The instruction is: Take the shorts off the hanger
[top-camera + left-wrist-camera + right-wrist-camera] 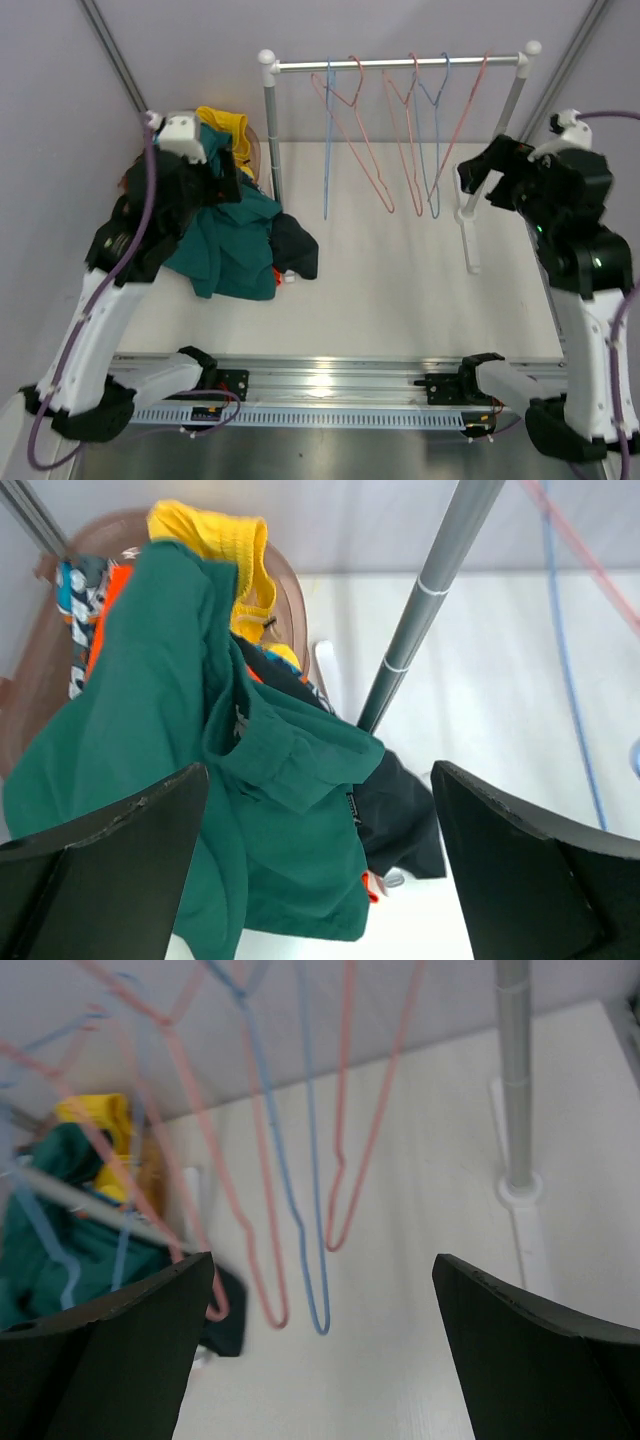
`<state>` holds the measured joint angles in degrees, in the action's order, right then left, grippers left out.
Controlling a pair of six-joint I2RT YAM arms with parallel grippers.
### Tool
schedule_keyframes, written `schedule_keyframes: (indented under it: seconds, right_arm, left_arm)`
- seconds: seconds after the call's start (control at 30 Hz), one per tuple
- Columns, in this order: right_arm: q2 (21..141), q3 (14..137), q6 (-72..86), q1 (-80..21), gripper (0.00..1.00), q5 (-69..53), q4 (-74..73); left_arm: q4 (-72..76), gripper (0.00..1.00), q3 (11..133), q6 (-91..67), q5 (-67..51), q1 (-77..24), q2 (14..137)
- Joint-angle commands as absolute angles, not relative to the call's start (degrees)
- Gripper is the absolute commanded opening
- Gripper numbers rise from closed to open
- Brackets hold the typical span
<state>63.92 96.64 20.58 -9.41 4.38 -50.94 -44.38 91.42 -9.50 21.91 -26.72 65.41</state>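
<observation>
A smooth white desk [400, 280] carries a grey metal rail [400, 63] hung with thin wire hangers [327, 140], the soft shorts [225, 245] crumpled in a heap by its left post [272, 140], teal uppermost, with left pincer [320, 880] and right pincer [320, 1350] both spread wide.

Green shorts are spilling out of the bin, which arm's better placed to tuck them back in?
Left, probably. The left arm hangs right over the green shorts, jaws open, next to the brown bin. The right arm is far off by the bare hangers, jaws open too.
</observation>
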Motion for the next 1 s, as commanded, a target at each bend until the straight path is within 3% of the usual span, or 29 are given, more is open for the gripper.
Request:
schedule_keyframes:
  seconds: [0.0, 0.23, 0.97]
  right_arm:
    - [51.81, 95.54, 16.52, -9.49, 0.99, -8.60, -46.50]
    - [34.29, 88.33, 15.82, -9.49, 0.99, -10.46, -36.57]
    - [32.96, 86.04, 15.39, -9.32, 0.99, -10.98, -36.91]
  left_arm:
    - [-43.86, 0.99, 85.64, -8.19, 15.76, -26.72, 54.78]
    - [-34.72, 0.99, 76.91, -5.45, 3.01, -26.72, 38.16]
    - [-32.96, 0.99, 77.34, -4.31, 5.89, -26.72, 34.89]
